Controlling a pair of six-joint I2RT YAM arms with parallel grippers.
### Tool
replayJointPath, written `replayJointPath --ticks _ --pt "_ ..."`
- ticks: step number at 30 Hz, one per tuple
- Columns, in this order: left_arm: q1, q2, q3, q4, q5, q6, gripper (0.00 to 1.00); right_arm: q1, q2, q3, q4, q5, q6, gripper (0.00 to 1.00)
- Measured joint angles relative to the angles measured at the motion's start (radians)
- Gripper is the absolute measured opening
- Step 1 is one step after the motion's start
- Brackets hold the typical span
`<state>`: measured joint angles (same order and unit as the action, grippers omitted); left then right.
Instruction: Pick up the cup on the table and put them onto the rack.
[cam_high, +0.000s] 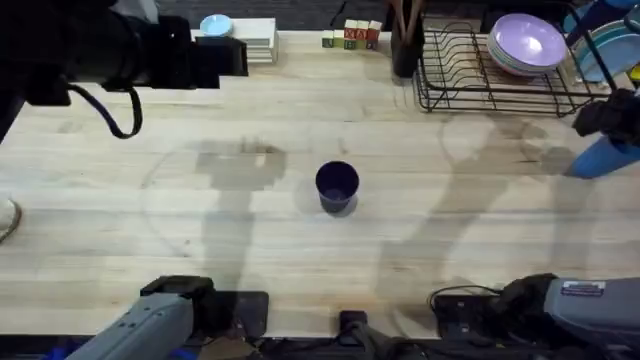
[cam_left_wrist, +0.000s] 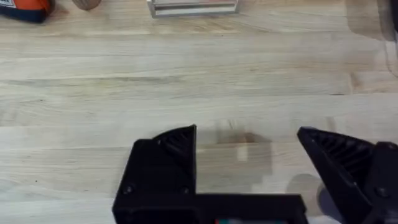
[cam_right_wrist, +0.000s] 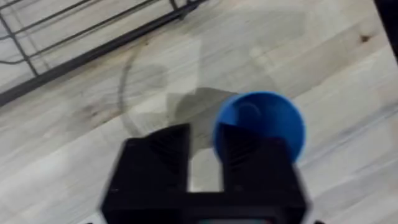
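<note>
R gripper (cam_right_wrist: 205, 155) straddles the blue cup's rim, not yet closed, near the rack (cam_high: 480, 80). L gripper (cam_left_wrist: 249, 168) gapes wide, empty, above the table (cam_left_wrist: 186, 81). A dark cup (cam_high: 337, 187) sits mid-table; prob. light, rigid, slick, so grab it by the rim too.

You've got one cup (cam_high: 337, 186) standing upright near the middle of the table (cam_high: 300, 260). Behind it and off to the right, at the far edge, sits the rack (cam_high: 480, 80), with bowls (cam_high: 527, 45) stacked in its right part. A tall holder (cam_high: 407, 40) stands just left of the rack, small blocks (cam_high: 350, 38) left of that. Your right gripper (cam_right_wrist: 205, 149) is out at the right edge, in front of the rack, with a second cup (cam_right_wrist: 260, 127) at its fingers. Your left gripper (cam_left_wrist: 249, 155) hangs over bare table.
</note>
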<state>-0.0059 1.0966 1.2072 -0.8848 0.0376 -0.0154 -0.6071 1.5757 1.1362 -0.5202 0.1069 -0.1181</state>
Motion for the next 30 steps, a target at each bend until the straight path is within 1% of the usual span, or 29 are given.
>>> replayJointPath --ticks 1,3,4,5,9,17,26,30 --pt "0.000 0.000 0.000 0.000 0.000 0.000 0.993 0.000 0.000 0.000 0.000 0.008 -0.002 0.219" --pt "0.000 0.000 0.000 0.000 0.000 0.000 0.993 0.000 0.000 0.000 -0.001 0.024 -0.004 0.086" --pt "0.000 0.000 0.000 0.000 0.000 0.000 0.993 0.000 0.000 0.000 -0.001 0.034 -0.004 0.047" --pt "0.000 0.000 0.000 0.000 0.000 0.000 0.993 0.000 0.000 0.000 -0.001 0.042 -0.006 0.036" --pt "0.000 0.000 0.000 0.000 0.000 0.000 0.993 0.000 0.000 0.002 -0.002 0.065 -0.006 0.031" --pt "0.000 0.000 0.000 0.000 0.000 0.000 0.994 0.000 -0.020 0.002 -0.013 0.073 -0.006 0.030" --pt "0.000 0.000 0.000 0.000 0.000 0.000 0.994 0.006 -0.175 0.002 -0.042 0.074 -0.035 0.030" --pt "0.000 0.000 0.000 0.000 0.000 0.000 0.994 0.042 -0.243 0.006 -0.055 0.081 -0.065 0.030"
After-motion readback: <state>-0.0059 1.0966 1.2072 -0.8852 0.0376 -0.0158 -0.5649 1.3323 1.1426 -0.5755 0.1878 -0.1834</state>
